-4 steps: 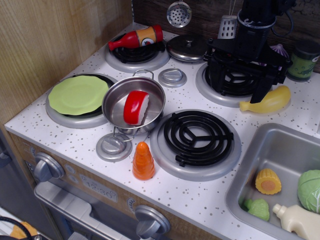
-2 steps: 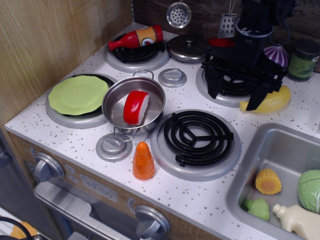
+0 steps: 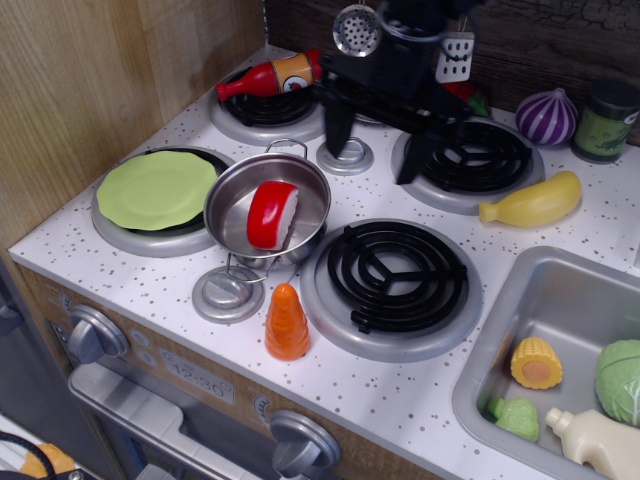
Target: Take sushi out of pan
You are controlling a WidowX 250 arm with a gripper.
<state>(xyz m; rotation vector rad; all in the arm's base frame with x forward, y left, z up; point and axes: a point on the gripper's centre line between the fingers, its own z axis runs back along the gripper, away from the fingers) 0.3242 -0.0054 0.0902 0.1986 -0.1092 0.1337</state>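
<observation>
The sushi (image 3: 271,214), red on top and white below, leans inside the steel pan (image 3: 232,206), which stands between the burners at the left of the toy stove. My black gripper (image 3: 372,148) hangs open above the back middle of the stove. Its two fingers point down, one near the small burner knob (image 3: 345,155) and one at the back right burner (image 3: 476,157). It is behind and to the right of the pan, apart from it and empty.
A green plate (image 3: 156,188) lies left of the pan. An orange carrot (image 3: 287,322) stands in front. A ketchup bottle (image 3: 270,76) lies at the back left. A yellow squash (image 3: 531,202), purple onion (image 3: 547,115) and green can (image 3: 607,120) sit right. The sink (image 3: 500,330) holds toy vegetables.
My gripper has moved left from over the back right burner to the back middle, now covering the steel lid. The onion and squash are uncovered. The sushi and pan have not moved.
</observation>
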